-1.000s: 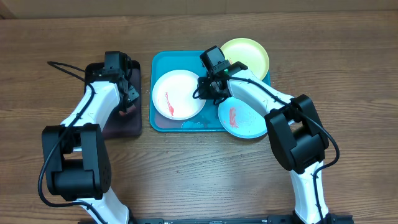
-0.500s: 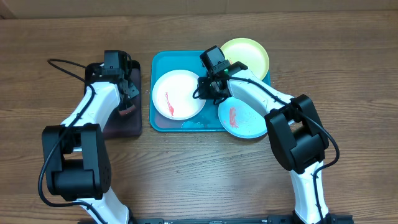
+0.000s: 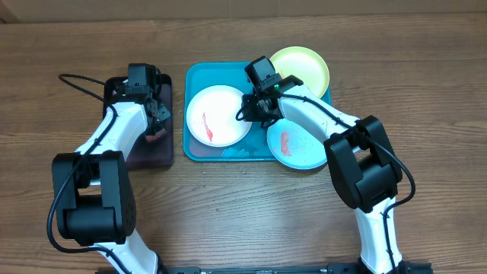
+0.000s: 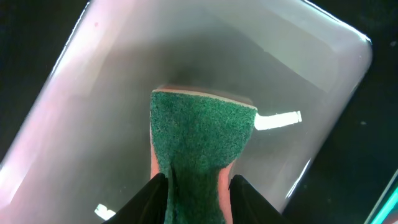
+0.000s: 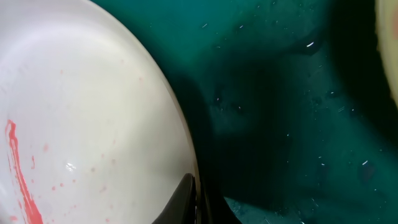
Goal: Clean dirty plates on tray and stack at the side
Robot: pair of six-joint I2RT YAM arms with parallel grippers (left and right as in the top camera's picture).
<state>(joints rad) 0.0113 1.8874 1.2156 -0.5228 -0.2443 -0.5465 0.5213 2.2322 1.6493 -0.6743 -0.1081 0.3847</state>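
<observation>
The turquoise tray (image 3: 196, 77) holds a white plate (image 3: 218, 114) with a red smear. A yellow-green plate (image 3: 302, 67) leans on the tray's far right corner, and a pale aqua plate (image 3: 297, 144) with a red smear overlaps its near right corner. My right gripper (image 3: 249, 109) is shut on the white plate's right rim (image 5: 186, 163), one finger on top and one beneath. My left gripper (image 3: 156, 125) is shut on a green-faced sponge (image 4: 196, 140) inside the black tray (image 3: 163, 152).
The black tray's pinkish inside (image 4: 93, 118) lies under the sponge. Some wet smear shows on the turquoise tray's front edge (image 3: 240, 152). A black cable (image 3: 80, 82) runs left of the left arm. Bare wooden table (image 3: 243, 213) lies in front.
</observation>
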